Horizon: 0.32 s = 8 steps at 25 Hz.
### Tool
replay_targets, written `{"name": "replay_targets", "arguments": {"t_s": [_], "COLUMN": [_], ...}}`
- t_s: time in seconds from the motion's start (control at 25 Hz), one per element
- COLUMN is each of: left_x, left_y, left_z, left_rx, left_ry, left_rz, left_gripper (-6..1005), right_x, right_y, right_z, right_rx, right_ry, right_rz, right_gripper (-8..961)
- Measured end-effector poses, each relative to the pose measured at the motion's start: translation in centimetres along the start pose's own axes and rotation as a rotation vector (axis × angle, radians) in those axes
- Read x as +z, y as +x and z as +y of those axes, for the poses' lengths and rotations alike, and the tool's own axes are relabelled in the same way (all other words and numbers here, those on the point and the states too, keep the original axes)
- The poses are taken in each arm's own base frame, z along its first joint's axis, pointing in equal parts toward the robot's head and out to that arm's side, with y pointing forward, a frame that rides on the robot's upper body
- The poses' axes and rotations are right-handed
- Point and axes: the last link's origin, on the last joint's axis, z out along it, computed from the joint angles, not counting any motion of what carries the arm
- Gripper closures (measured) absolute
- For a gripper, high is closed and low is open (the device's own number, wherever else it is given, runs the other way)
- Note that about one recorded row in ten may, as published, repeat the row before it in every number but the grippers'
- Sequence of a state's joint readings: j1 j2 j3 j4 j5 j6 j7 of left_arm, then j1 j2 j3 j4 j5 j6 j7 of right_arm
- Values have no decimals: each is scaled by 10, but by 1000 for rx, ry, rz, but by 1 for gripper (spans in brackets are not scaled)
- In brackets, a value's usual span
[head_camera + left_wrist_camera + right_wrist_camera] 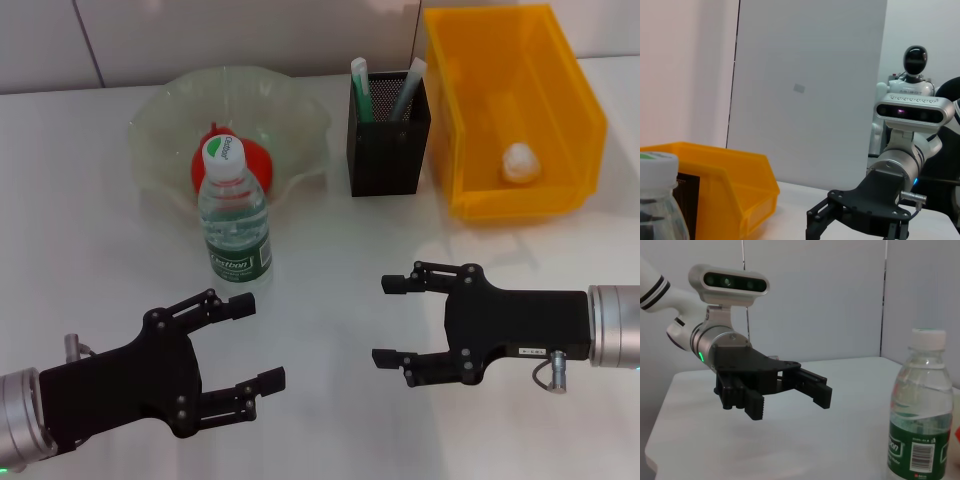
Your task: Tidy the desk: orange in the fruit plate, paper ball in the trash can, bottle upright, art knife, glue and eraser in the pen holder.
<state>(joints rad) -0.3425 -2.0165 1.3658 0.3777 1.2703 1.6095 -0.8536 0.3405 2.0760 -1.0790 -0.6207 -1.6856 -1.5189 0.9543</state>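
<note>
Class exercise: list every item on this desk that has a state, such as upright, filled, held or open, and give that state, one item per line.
orange: lying in the fruit plate.
paper ball: inside the trash can.
bottle: upright, capped, unheld.
pen holder: upright, holding two slim items.
left gripper: open, empty, near the bottle.
right gripper: open, empty.
</note>
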Motion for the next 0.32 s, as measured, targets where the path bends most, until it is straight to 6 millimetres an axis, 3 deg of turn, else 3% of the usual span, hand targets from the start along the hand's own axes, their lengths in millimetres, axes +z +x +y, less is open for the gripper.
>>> {"name": "replay_targets", "arguments": {"t_s": [0.32], "left_x": [0], "left_y": [0], "left_z": [0], "left_rx": [-12], "left_ry": [0], "left_rz": [0], "left_gripper": [165], "right_x": [5], "right_y": [0], "right_z": [1], "right_rx": [-17], "right_ry": [-17], "right_rz": [-4], "right_gripper": [149]}}
